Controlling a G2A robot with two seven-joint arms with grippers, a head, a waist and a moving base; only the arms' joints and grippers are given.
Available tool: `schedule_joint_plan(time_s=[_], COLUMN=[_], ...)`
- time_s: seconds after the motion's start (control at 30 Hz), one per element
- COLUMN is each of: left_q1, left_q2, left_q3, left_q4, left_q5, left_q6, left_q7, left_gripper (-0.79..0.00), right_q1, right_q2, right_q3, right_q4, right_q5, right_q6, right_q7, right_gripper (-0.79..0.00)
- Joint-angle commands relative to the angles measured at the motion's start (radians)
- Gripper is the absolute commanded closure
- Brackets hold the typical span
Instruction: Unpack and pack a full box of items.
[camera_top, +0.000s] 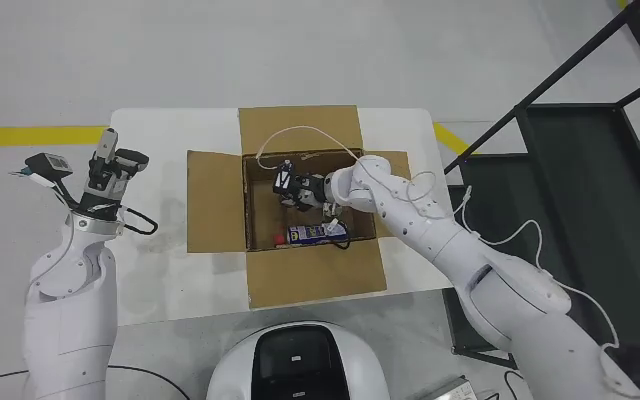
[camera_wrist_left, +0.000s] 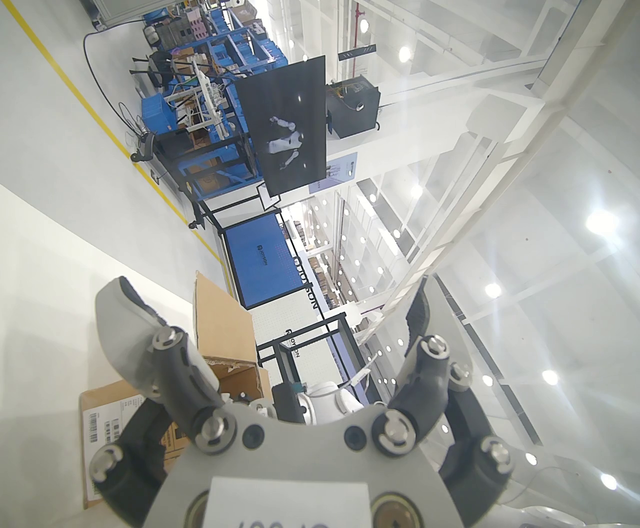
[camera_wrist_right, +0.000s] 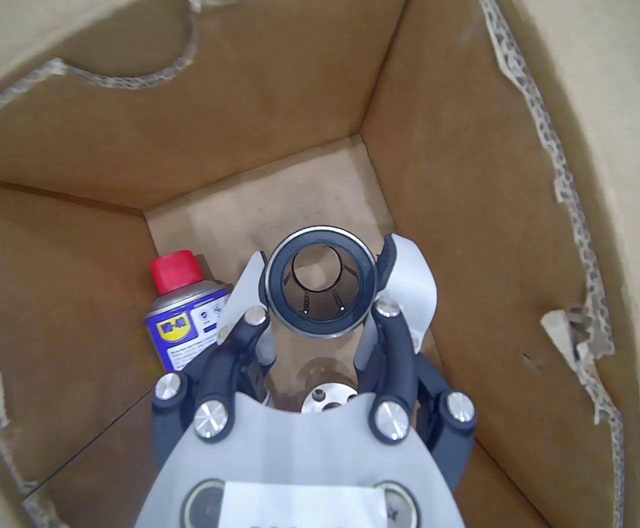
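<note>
In the cardboard box (camera_wrist_right: 450, 175), the right claw (camera_wrist_right: 322, 280) pinches a metal ring (camera_wrist_right: 300, 320) beside a red-capped spray can (camera_wrist_right: 185, 310). The left claw (camera_wrist_left: 270, 305) is spread wide.

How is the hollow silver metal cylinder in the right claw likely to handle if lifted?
The hollow silver metal cylinder looks rigid and probably heavy for its size, being thick-walled. Its smooth round side may slip or twist in the right claw. Laid sideways, it would likely roll.

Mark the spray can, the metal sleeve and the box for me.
spray can (camera_wrist_right: 175, 272), right wrist view, on its red cap.
metal sleeve (camera_wrist_right: 364, 292), right wrist view, on its dark end rim.
box (camera_top: 315, 265), top view, on the near flap.
</note>
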Motion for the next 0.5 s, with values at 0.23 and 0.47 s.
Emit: schedule_joint_plan(time_s=[0.23, 0.47], left_q1=[0.0, 0.0], left_q2=[0.0, 0.0], left_q3=[0.0, 0.0], left_q4=[0.0, 0.0], left_q5=[0.0, 0.0], left_q6=[0.0, 0.0], left_q7=[0.0, 0.0], left_gripper=[-0.785, -0.785], right_q1=[0.032, 0.045], right_q2=[-0.055, -0.081], right_q3=[-0.033, -0.038], right_q4=[0.135, 0.2], right_q5=[-0.025, -0.03], right_q6=[0.032, 0.02], right_q7=[-0.017, -0.023], right_gripper=[0.0, -0.785])
